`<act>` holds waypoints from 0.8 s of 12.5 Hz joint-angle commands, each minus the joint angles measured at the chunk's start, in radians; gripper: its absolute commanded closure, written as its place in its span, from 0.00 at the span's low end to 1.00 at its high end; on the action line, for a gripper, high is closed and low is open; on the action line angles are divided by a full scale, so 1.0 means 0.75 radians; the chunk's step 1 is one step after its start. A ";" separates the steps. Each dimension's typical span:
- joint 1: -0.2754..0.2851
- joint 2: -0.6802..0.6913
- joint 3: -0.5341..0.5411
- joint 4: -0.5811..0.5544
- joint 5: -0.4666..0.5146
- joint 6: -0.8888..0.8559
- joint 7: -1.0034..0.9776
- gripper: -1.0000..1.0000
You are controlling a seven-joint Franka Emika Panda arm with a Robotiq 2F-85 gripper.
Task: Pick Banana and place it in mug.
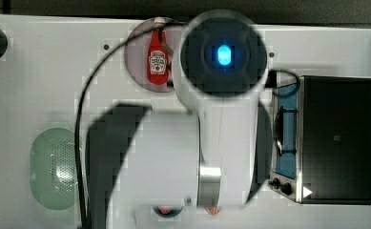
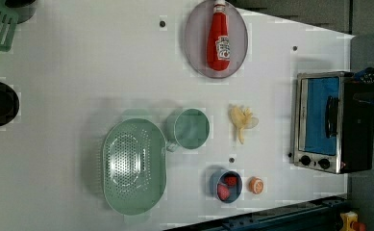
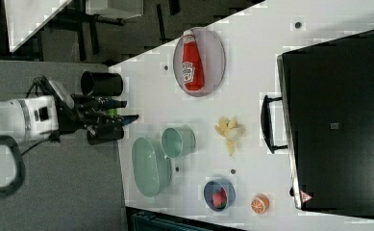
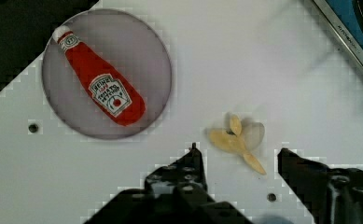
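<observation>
My gripper hangs above the white table with its two dark fingers spread apart and nothing between them. In the wrist view the banana lies on the bare tabletop in the gap between the fingertips (below them, untouched). In the right view my arm reaches in from the right view's left, the gripper pointing across toward the table, well short of the banana.

The left view gives the clearest layout: the banana lies flat between the pale green mug and the toaster oven, apart from both. The mug stands upright, just beside the perforated green bowl, its handle turned toward that bowl. Near them sit a small blue bowl of red fruit and an orange half. A ketchup bottle lies on a grey plate.

In the top view my own arm covers the middle of the table, with the ketchup bottle, the green bowl and the toaster oven showing around it.
</observation>
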 commanded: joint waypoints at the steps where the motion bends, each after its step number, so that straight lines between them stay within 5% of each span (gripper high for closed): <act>1: -0.023 -0.362 -0.017 -0.361 -0.028 -0.041 0.107 0.21; 3: -0.022 -0.359 -0.014 -0.362 -0.028 -0.032 0.102 0.00; 10: -0.021 -0.183 -0.009 -0.440 -0.028 0.122 -0.460 0.00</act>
